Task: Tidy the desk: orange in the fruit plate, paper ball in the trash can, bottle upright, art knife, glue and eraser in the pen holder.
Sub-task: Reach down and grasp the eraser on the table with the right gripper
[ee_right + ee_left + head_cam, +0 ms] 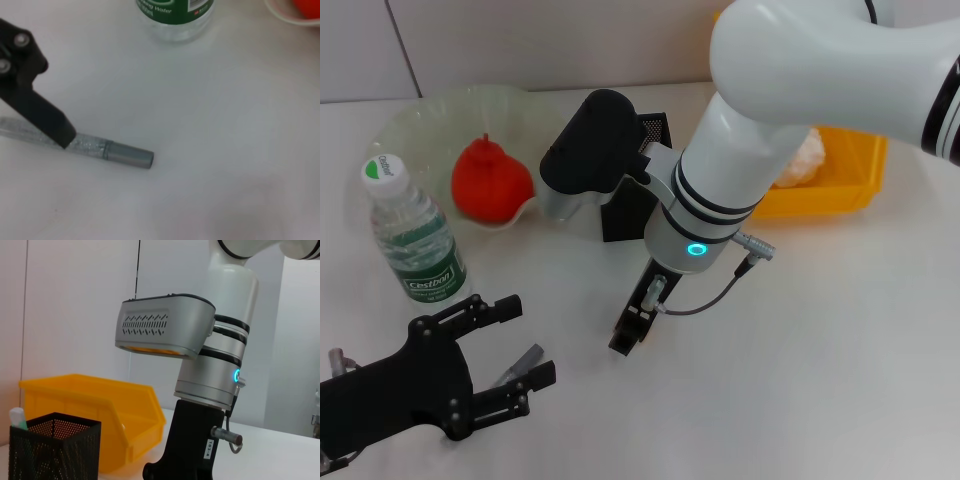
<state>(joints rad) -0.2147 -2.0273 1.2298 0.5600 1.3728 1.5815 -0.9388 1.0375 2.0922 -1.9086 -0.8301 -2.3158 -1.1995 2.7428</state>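
Note:
My left gripper is open at the front left of the table. A grey glittery stick lies on the table below its fingers; I cannot tell whether it is the art knife or the glue. In the right wrist view one black left finger hovers above the stick. My right gripper hangs just above the table mid-front, empty. The bottle stands upright at the left. The orange lies in the fruit plate. The paper ball lies in the trash can. The pen holder stands behind my right arm. The eraser is out of view.
In the left wrist view the pen holder holds a pale capped item, with the trash can behind it. My right arm crosses over the table's middle. A cable and plug stick out from its wrist.

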